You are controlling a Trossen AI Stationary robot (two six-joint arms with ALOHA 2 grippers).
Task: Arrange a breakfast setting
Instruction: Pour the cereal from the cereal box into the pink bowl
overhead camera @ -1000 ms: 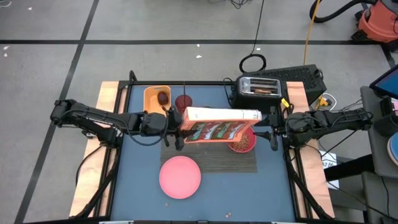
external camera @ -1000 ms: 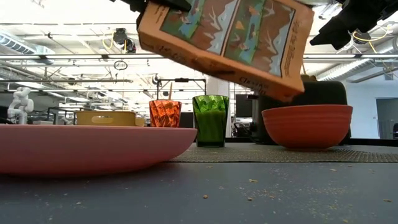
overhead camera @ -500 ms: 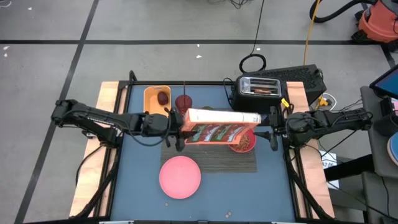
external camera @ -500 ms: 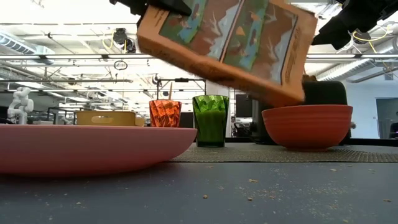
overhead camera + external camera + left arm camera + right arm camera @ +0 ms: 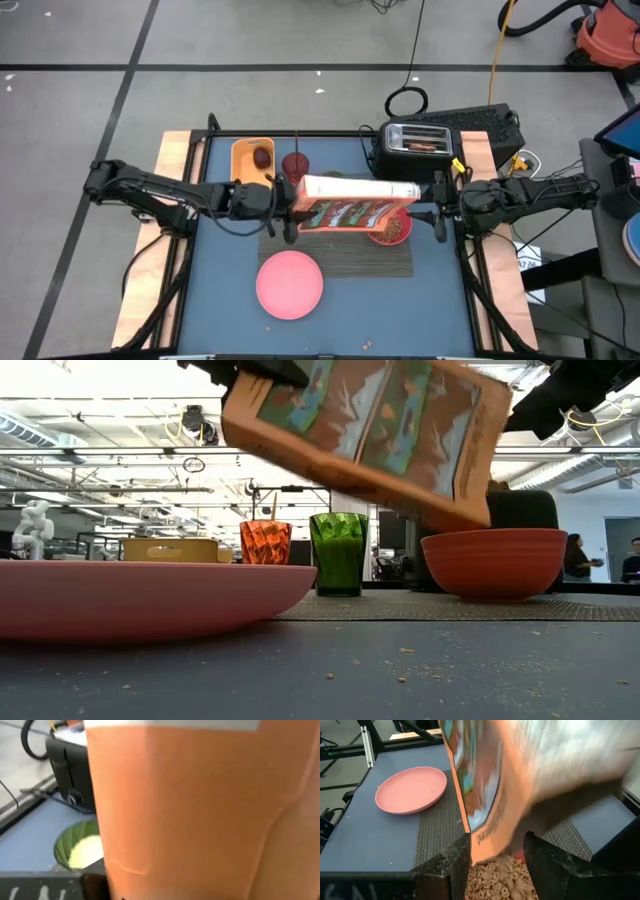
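Note:
My left gripper (image 5: 290,206) is shut on an orange cereal box (image 5: 352,202), held tilted above the placemat (image 5: 340,258). The box's lower right end hangs over the pink-red bowl (image 5: 392,230), which holds cereal rings (image 5: 500,877). My right gripper (image 5: 437,210) is open at the bowl's right side and above it, touching nothing. The pink plate (image 5: 290,284) lies on the table in front of the placemat. The red tumbler (image 5: 296,164) and the green cup (image 5: 339,553) stand behind the box. The dark-red fruit (image 5: 262,157) lies in a yellow tray. The toast (image 5: 418,145) sits in the toaster. My left gripper holds the cereal box by its left end (image 5: 303,206), coming level from the table's left. The box fills the wrist view (image 5: 200,820), so how the fingers sit on it is hidden. The box is lifted clear and tilted, its right end (image 5: 470,510) lowest, just above the bowl.
A black toaster (image 5: 415,148) stands at the far right of the table, and the yellow tray (image 5: 252,158) at the far left. Crumbs lie on the blue table surface (image 5: 225,260) near the front edge. People show far off in the room (image 5: 580,555).
My left gripper has tipped the cereal box a little further. Its lower right end has sunk slightly and moved right, closer to the bowl. The right arm has kept still.

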